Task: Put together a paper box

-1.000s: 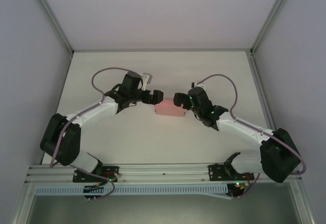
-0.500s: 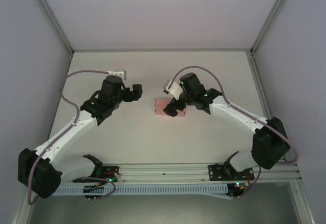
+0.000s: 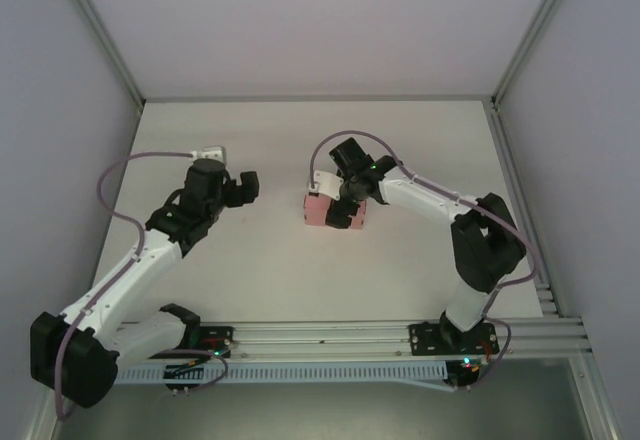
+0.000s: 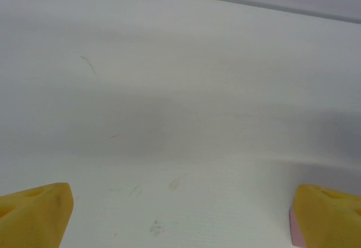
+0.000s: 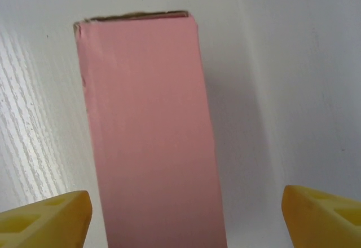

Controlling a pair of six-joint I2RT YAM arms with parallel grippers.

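overhead: right gripper (image 3: 340, 208) over paper box (image 3: 313, 210); wrist: fingers (image 5: 51, 217) spread wide.

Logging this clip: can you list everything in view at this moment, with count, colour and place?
paper box: one, pink, mid-table, under the right arm's wrist
table: one, white, beneath everything
enclosure walls: pale grey, left, right and behind the table
mounting rail: one, silver, near edge
left arm: one, black and white, left of the box; yellow-tipped jaws open, apart from the box
right arm: one, black and white, reaching over the box; jaws open, one on each side of it
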